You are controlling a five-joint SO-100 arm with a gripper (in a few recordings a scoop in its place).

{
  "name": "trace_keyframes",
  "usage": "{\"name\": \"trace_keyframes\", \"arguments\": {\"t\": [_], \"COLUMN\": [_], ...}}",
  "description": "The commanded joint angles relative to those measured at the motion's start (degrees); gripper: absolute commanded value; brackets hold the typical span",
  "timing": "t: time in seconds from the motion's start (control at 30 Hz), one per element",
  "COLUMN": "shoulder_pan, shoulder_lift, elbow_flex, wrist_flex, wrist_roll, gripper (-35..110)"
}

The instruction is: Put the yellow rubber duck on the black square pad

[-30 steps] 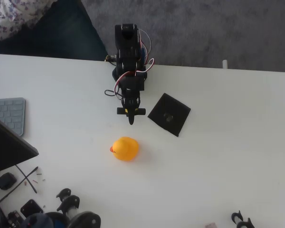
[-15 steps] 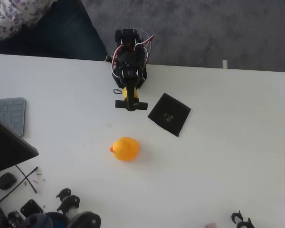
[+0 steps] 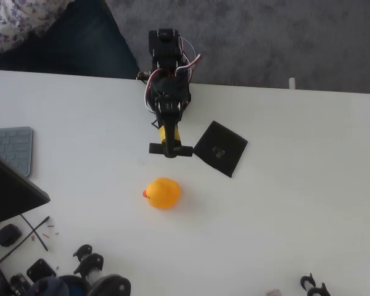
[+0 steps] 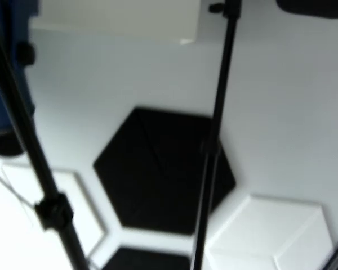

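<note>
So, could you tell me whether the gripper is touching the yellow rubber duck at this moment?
Apart. The overhead view shows bare white table between the gripper and the yellow rubber duck, which sits alone below it in the picture.

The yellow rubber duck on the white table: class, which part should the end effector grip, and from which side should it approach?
Grip the small rounded yellow rubber duck across its body, coming straight down from above. In the overhead view it sits free on the white table, its red-orange beak pointing picture-left, so closing on the flanks probably avoids the beak.
</note>
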Motion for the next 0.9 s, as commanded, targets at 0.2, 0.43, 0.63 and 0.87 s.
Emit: {"name": "trace_keyframes", "arguments": {"t": [0.2,0.43,0.63,0.87], "shoulder_pan": [0.00,6.33,10.20,9.67], "shoulder_lift": [-18.11,-32.17,-39.29,-44.30], "elbow_flex": [-22.76,-33.93,-40.96,-47.02], "wrist_flex": [0.09,1.05,10.63,25.75], "wrist_roll": [-0.53,-0.53,-0.53,-0.53], "gripper": [2,2,2,2]}}
